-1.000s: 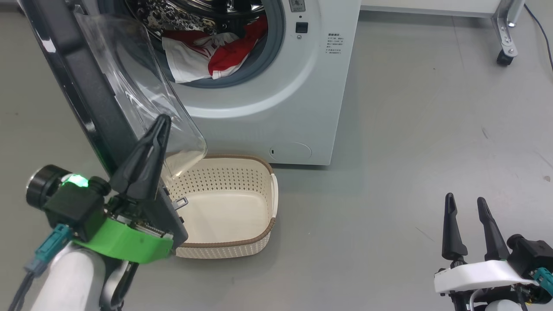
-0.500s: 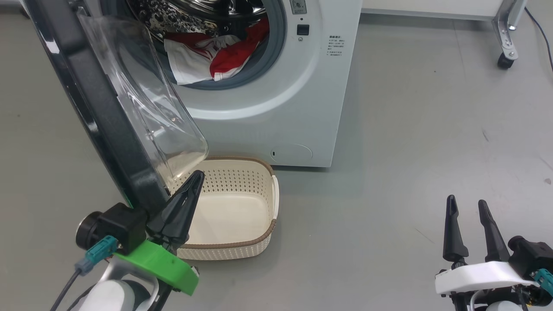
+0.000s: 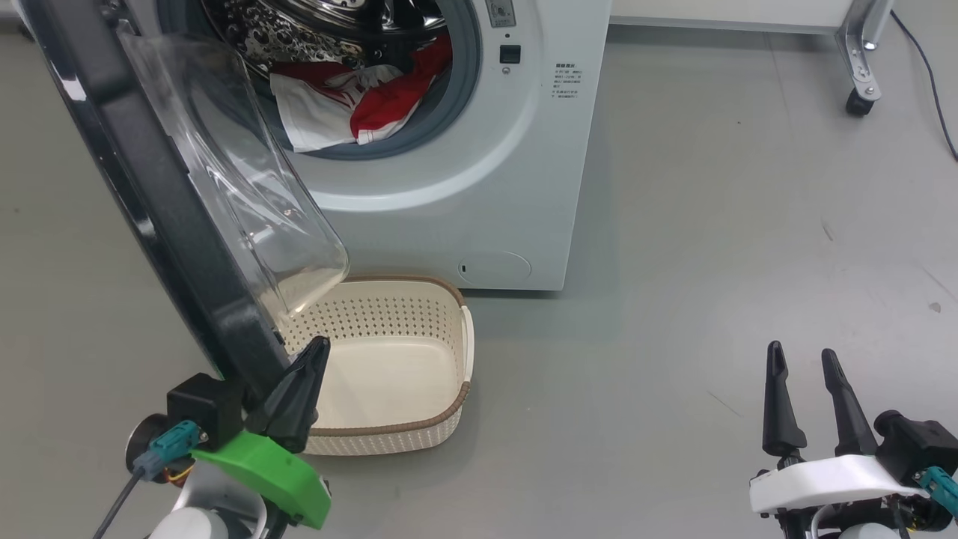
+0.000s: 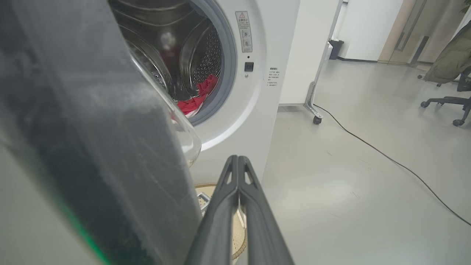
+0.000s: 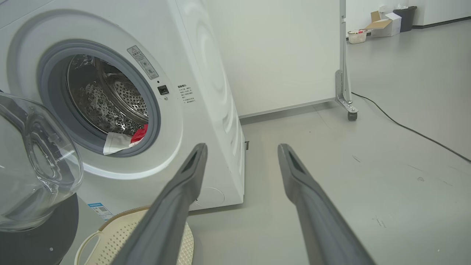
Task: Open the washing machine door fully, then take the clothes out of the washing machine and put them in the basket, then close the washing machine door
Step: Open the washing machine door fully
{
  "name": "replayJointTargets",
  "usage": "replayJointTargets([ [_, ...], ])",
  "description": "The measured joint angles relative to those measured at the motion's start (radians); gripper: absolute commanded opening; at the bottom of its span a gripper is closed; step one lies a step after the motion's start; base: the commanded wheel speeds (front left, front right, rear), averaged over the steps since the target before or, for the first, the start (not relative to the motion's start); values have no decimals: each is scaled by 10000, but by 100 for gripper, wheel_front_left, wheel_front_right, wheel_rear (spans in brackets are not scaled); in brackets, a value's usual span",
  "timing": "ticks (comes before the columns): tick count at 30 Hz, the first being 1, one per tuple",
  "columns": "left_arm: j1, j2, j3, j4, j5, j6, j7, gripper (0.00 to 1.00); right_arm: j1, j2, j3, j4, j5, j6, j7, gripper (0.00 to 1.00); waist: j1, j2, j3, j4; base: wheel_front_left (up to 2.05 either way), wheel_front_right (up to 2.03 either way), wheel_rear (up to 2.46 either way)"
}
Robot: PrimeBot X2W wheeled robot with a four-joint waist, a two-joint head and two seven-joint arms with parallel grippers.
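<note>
Left tool (image 3: 319,343): sits lower left in head view, fingers pressed flat together, tips pointing up and slightly right. Green wrist bracket (image 3: 262,479) and black camera block (image 3: 203,408) just below. Right tool (image 3: 800,350): sits lower right, fingers spread wide apart, pointing straight up, holding nothing. White wrist bracket (image 3: 823,479) underneath. Both states confirmed in wrist views. Tools low, well apart.

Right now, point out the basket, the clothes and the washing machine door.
basket (image 3: 374,318), head view, perforated back wall.
clothes (image 3: 378,112), head view, red fabric.
washing machine door (image 3: 161,195), head view, black rim.
</note>
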Motion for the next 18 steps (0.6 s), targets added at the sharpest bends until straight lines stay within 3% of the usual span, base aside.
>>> replayJointTargets([
  [18,-13,-10,280,757,-90,12,8,0,-1,21,-98,2,0,56,0,100,0,0,271,-105,0,0,0],
])
